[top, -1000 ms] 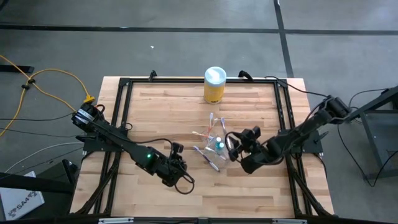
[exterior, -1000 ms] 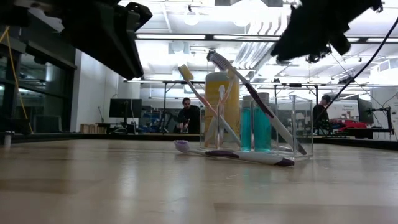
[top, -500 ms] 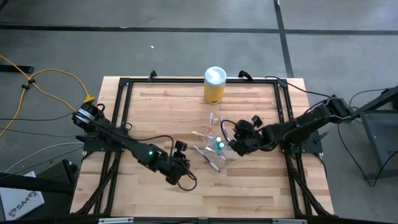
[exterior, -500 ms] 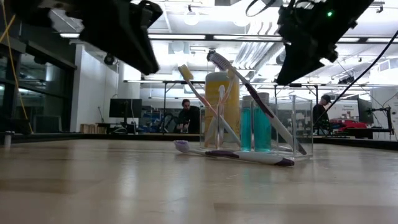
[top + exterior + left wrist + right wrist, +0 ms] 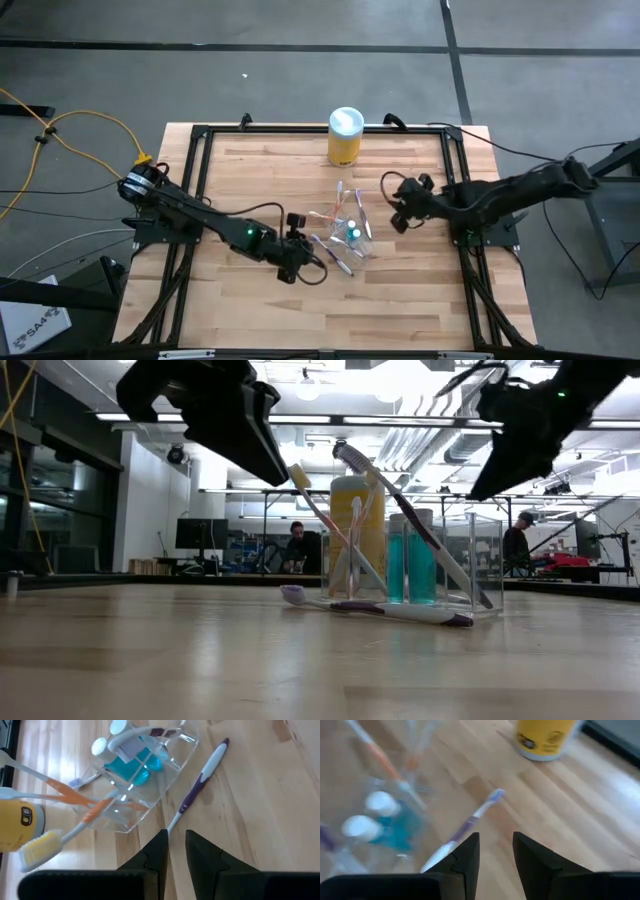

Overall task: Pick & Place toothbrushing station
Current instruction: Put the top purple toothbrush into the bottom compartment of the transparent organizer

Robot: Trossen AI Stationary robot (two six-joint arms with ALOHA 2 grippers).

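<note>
Hovering my left gripper (image 5: 176, 851), jaws narrow and empty, over the purple toothbrush (image 5: 197, 787) lying beside the clear cup (image 5: 131, 785); next I must descend and close. Right gripper (image 5: 495, 852) waits near, slightly open.

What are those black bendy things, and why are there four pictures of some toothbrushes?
They are two robot arms at a wooden table. One camera looks down from above, one sits at table height, and one rides on each wrist. The clear plastic cup holds toothbrushes and blue tubes. A purple toothbrush lies on the table, and a yellow canister stands behind. The left end effector hovers by the lying brush, fingers a little apart. The right end effector waits beside the cup. Neither holds anything.
</note>
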